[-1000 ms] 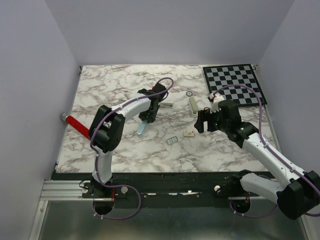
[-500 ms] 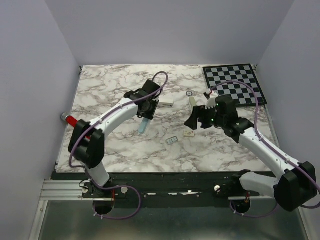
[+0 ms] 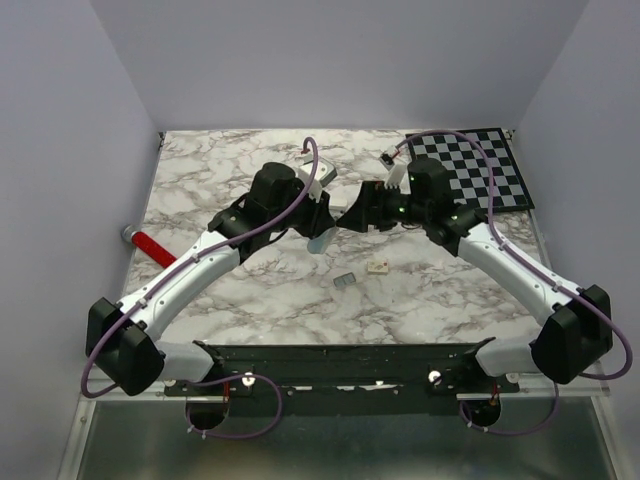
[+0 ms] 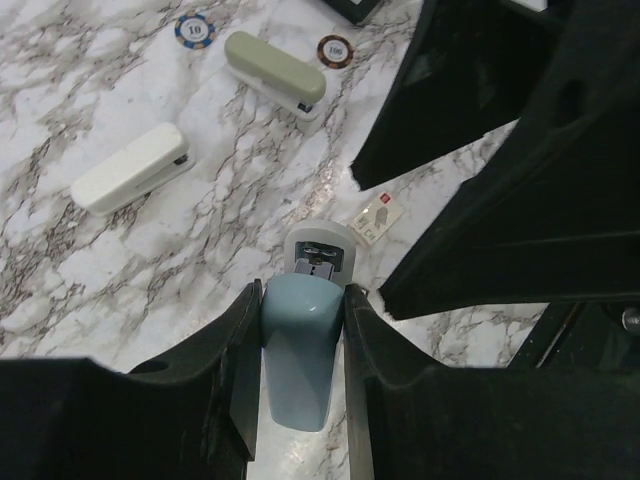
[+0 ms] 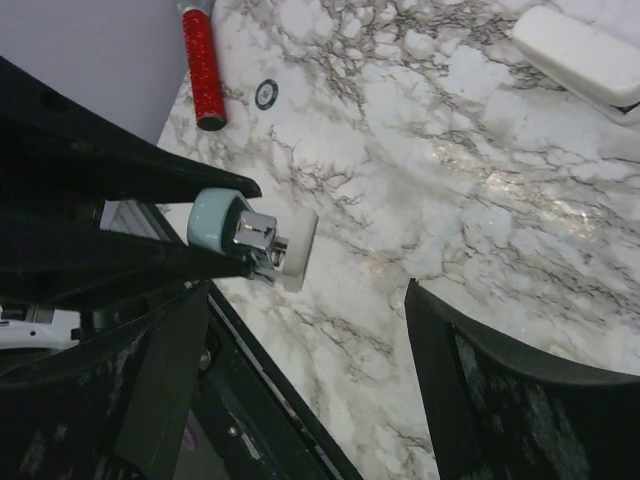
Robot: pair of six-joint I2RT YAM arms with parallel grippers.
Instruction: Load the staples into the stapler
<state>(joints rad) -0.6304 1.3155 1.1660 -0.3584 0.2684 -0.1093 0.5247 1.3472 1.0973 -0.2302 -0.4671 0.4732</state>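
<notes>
The light-blue stapler [image 4: 298,352] hangs above the marble table, and my left gripper [image 4: 300,292] is shut on its body. Its white-and-metal front end [image 5: 262,238] points toward my right gripper [image 5: 310,372], which stands open just right of it with nothing between its fingers. From above, the stapler [image 3: 322,241] is at the table's middle, between the left gripper [image 3: 318,226] and the right gripper [image 3: 358,209]. The staples [image 3: 345,280], a small flat grey rectangle, lie on the table in front of both grippers, beside a small white box [image 3: 378,267].
A white stapler [image 4: 130,168] and a pale-green stapler [image 4: 275,75] lie on the marble with two poker chips [image 4: 194,30] near them. A chessboard [image 3: 470,175] lies at the back right. A red cylinder [image 3: 155,246] rests at the left edge.
My left arm has lifted the blue stapler off the table and carried it right, to the middle. My right gripper has moved left and back to face its front end.
</notes>
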